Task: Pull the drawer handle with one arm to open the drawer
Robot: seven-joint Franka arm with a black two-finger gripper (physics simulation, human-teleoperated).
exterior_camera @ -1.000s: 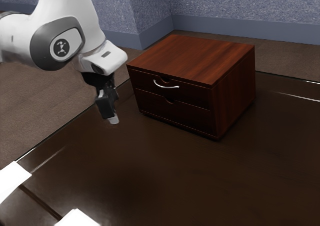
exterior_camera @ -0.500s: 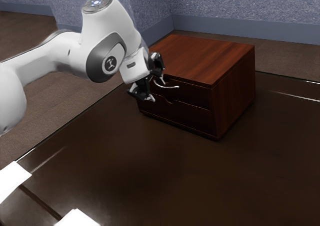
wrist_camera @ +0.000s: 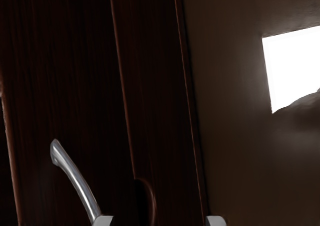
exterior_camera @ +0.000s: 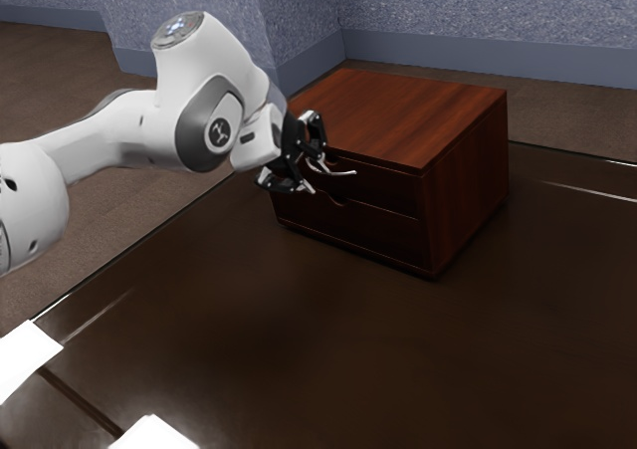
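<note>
Claw (exterior_camera: pixel 309 162) parked right at the drawer handle (exterior_camera: pixel 338 170)
Its fingers are held wide apart, nothing clamped; the top drawer (exterior_camera: pixel 373 185) is seen flush with the cabinet (exterior_camera: pixel 408 111).

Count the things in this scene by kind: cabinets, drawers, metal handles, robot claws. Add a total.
Cabinet: 1
Drawers: 2 (upper drawer, lower drawer)
Metal handle: 1
Claw: 1
Total: 5
</note>
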